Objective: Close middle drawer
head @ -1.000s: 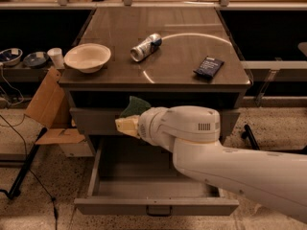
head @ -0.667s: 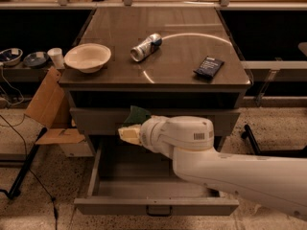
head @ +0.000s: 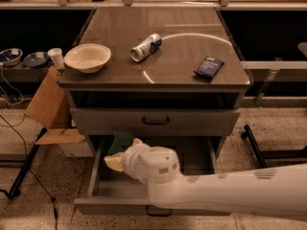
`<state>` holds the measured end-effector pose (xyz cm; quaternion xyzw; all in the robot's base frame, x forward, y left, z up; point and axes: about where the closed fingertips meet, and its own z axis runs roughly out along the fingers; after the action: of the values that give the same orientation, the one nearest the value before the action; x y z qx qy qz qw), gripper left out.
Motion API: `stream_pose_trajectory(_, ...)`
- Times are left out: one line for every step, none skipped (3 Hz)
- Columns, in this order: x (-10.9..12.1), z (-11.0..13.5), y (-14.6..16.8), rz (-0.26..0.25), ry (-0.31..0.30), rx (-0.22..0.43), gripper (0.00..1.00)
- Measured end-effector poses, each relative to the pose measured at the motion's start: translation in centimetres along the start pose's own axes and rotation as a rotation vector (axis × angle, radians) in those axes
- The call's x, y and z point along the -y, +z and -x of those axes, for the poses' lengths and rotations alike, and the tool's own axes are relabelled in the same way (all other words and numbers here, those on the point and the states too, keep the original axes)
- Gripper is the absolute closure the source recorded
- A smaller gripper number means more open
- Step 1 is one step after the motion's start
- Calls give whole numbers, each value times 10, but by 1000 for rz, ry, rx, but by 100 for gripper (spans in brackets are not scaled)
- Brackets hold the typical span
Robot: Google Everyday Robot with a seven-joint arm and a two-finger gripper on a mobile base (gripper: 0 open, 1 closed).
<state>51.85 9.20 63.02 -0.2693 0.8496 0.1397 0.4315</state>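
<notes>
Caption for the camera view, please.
Gripper over the left rear of the open drawer, under a cabinet top holding bowl, can and dark packet.

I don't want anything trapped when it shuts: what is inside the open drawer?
The open drawer shows its floor at the left and the claw in its rear-left corner. The arm covers much of the rest.

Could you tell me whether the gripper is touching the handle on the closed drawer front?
Apart. The camera view shows the gripper lower, inside the open drawer, with bare drawer front between it and the handle.
</notes>
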Motion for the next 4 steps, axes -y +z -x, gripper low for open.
stream_pose_trajectory(-45, -35, 40, 27, -78, -4, 100)
stream_pose_trajectory(-52, -65, 79, -11, -46, -50, 100)
stream_pose_trajectory(-40, -82, 106, -43, 28, -99, 100)
stream_pose_trajectory(-22, -97, 124, -64, 101, -148, 100)
